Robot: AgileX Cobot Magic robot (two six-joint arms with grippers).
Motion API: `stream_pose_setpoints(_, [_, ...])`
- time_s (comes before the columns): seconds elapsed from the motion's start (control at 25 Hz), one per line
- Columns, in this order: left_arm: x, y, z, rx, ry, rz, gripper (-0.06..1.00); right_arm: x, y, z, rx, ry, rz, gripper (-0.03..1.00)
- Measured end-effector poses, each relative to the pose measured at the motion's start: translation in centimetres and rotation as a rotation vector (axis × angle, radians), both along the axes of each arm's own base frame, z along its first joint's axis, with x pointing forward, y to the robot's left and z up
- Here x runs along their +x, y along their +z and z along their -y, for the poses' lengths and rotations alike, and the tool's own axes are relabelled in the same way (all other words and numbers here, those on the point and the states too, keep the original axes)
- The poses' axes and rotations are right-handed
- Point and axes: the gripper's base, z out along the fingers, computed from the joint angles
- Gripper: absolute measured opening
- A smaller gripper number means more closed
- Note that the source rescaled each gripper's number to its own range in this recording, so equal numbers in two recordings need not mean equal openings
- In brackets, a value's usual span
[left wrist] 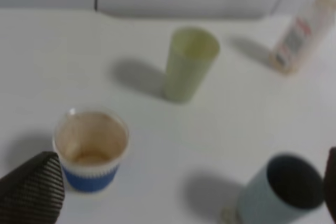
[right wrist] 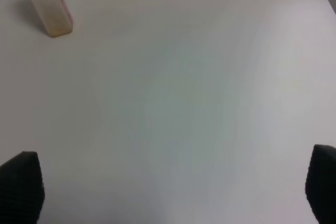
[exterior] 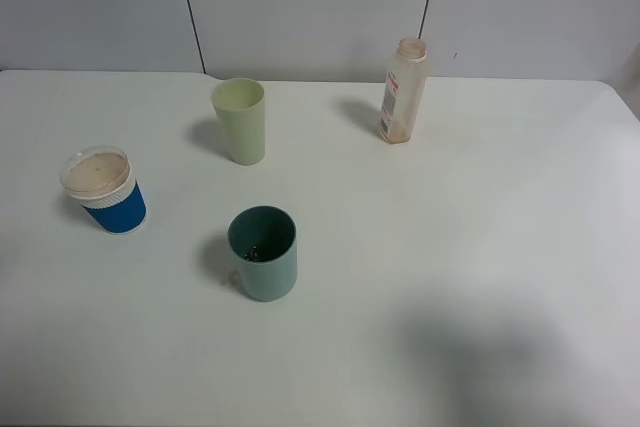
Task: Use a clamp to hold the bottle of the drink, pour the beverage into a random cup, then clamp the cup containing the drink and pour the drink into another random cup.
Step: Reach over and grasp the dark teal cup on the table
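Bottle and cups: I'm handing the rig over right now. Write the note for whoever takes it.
Left gripper: open, empty, hovering near the blue cup and teal cup.
Right gripper: open, empty, over bare table.
Bottle: upright at the far right, untouched.
All cups are upright, the pale green cup at the back.
Done: unclear. The teal cup's inside is too dark to read, and the blue cup shows a brownish bottom.
To do, probably: grip the bottle, pour into the teal cup, then pour that into the blue cup.
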Motion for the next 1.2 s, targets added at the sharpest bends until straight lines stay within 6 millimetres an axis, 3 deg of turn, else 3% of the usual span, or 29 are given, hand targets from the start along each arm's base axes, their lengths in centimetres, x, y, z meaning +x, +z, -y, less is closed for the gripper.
stream_pose_setpoints(0.28, [0.6, -3.2, 0.6, 0.023, -0.079, -0.029, 1.0, 0.0, 0.0, 0.0, 0.0, 0.0, 0.0, 1.0])
stream_pose_setpoints(0.4, [0.8, -3.6, 0.8, 0.036, -0.115, 0.025, 1.0, 0.0, 0.0, 0.0, 0.0, 0.0, 0.0, 1.0])
stream_pose_setpoints(0.72, [1.1, -3.6, 0.7, 0.102, -0.129, 0.102, 1.0, 0.0, 0.0, 0.0, 0.0, 0.0, 0.0, 1.0])
stream_pose_setpoints(1.2, [1.8, -2.9, -0.6, 0.164, 0.024, 0.194, 1.0, 0.0, 0.0, 0.0, 0.0, 0.0, 0.0, 1.0])
